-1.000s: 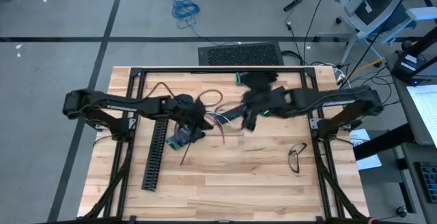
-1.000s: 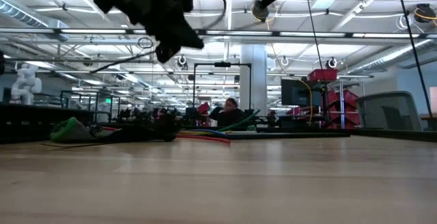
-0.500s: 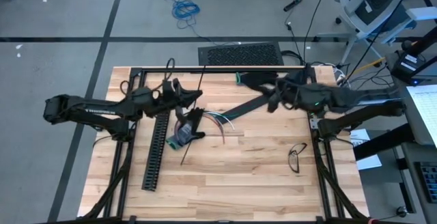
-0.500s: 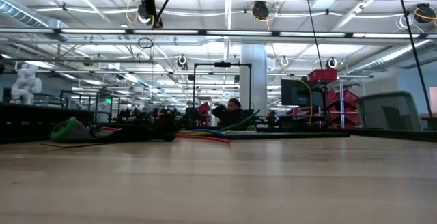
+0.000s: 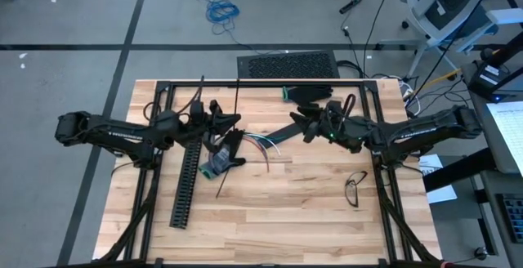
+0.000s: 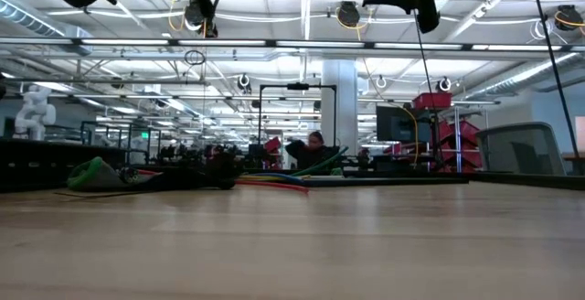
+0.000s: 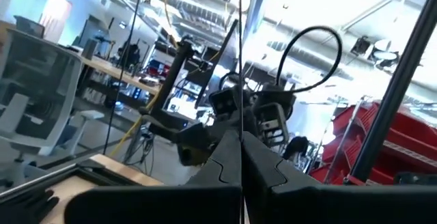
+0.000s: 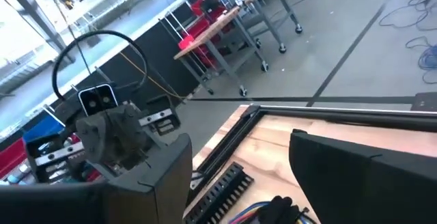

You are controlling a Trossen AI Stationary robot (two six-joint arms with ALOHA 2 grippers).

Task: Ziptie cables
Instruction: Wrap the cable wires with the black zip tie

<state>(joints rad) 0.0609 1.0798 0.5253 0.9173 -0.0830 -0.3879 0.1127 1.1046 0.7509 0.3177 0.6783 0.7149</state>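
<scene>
Lying loose – cables (image 5: 260,143) | red, blue, green, white – fanned

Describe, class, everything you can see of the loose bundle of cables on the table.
The cables are a loose bundle of thin flexible wires, red, blue, green, white and dark, lying flat on the wooden table towards its far left of centre. Their ends fan out to the right; one dark strand trails towards the near edge. They lie just right of the black slotted channel. Neither gripper touches them; both are raised above the table.
</scene>
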